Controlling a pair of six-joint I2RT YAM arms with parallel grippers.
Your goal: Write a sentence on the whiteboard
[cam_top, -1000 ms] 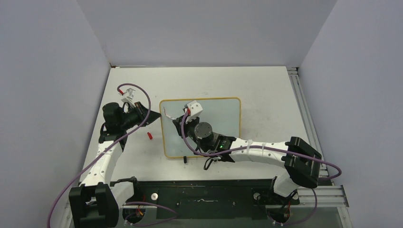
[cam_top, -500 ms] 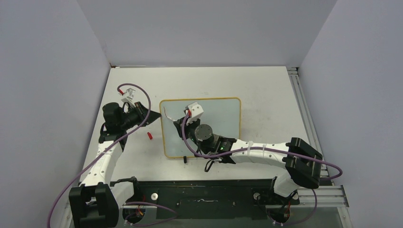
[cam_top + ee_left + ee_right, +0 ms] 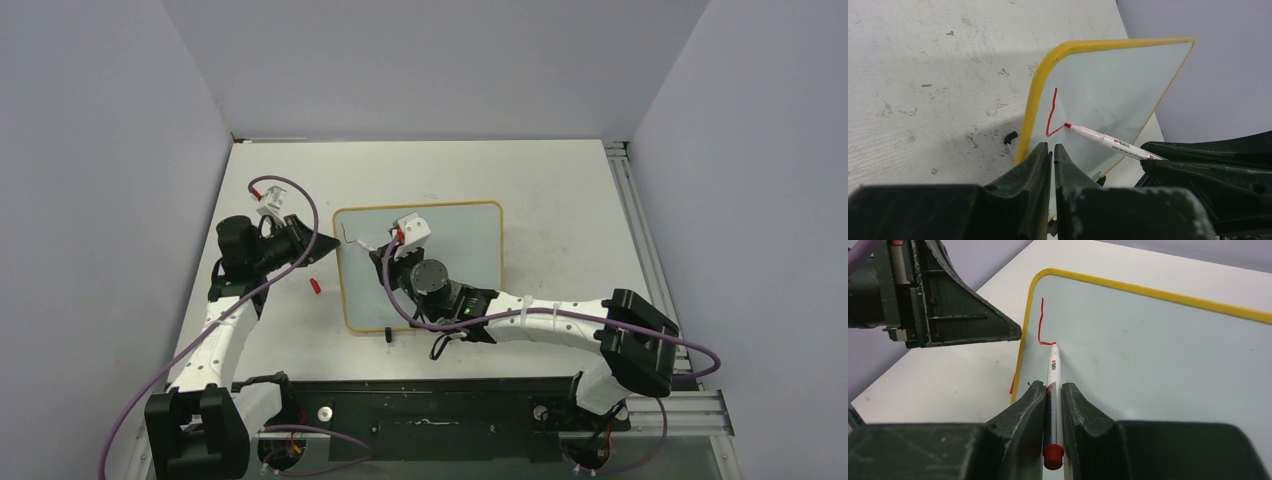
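One thin red marker stroke [image 3: 1052, 112] only, at 10 o'clock on pale glossy yellow-framed whiteboard [image 3: 470, 250]: first letter. Your right gripper [image 3: 1054, 386] clenched on white red-tipped marker [image 3: 1053, 372]; left gripper [image 3: 1053, 150] pinched, empty, just beside frame. Next: steady tip pressure, small legible letters.

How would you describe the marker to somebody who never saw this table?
Find the yellow-framed whiteboard. At its left part, the right end effector grips a thin white marker, red tip touching the board at a short red stroke. Unlike the small red piece on the table left of the frame, it is long, white and held.
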